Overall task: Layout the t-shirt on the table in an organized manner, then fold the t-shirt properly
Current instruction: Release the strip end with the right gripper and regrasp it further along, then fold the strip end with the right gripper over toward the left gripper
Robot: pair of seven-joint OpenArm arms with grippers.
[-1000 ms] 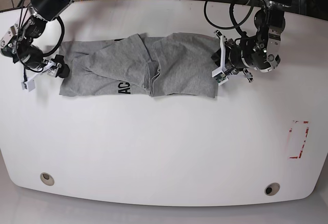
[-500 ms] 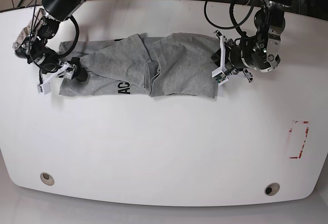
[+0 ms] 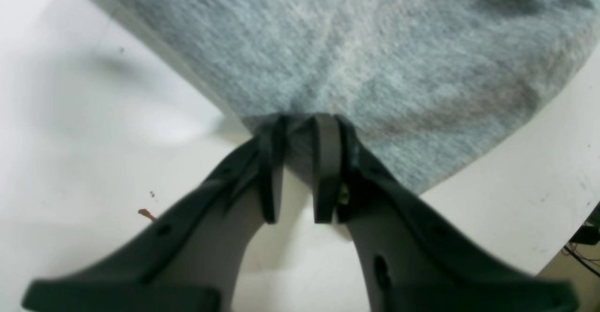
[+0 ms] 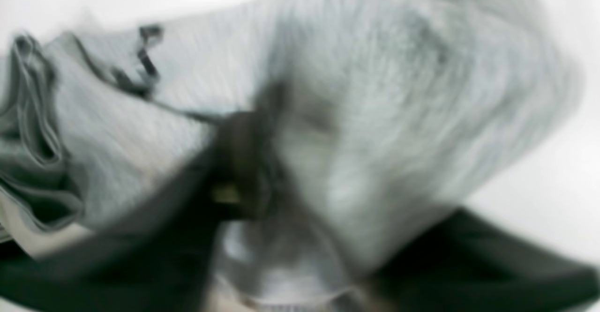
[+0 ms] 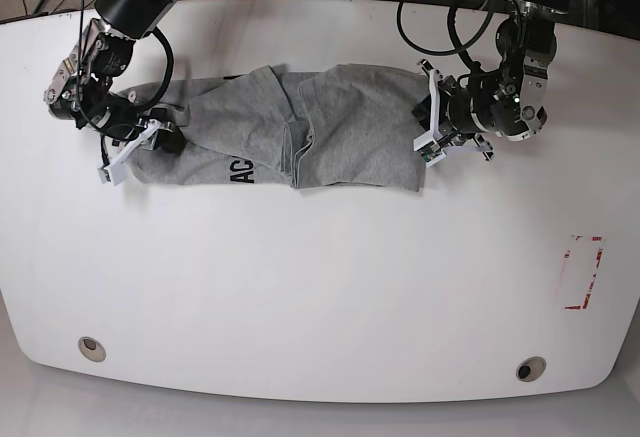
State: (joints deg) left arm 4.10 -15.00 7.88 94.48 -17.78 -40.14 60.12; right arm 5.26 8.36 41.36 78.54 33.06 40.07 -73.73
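Note:
The heather-grey t-shirt (image 5: 340, 122) lies crumpled lengthwise on the white table (image 5: 320, 287), with black letters "AC" (image 5: 243, 170) showing at its front edge. At the shirt's right end, my left gripper (image 5: 428, 135) is shut on the hem. The left wrist view shows the left gripper (image 3: 300, 129) with both pads pinching a fold of the grey t-shirt (image 3: 356, 45). My right gripper (image 5: 150, 142) has pushed into the shirt's bunched left end. The right wrist view is blurred: the t-shirt (image 4: 375, 92) fills the space between the dark fingers (image 4: 220, 176), and their closure is unclear.
A red-marked rectangle (image 5: 582, 272) sits near the table's right edge. Two round grommet holes (image 5: 91, 347) (image 5: 530, 368) lie along the front edge. Black cables (image 5: 440, 17) loop over the back edge behind the left arm.
The right arm has moved inward, from beside the shirt onto its left end, and has bunched the cloth there. The left arm and its grip have not moved.

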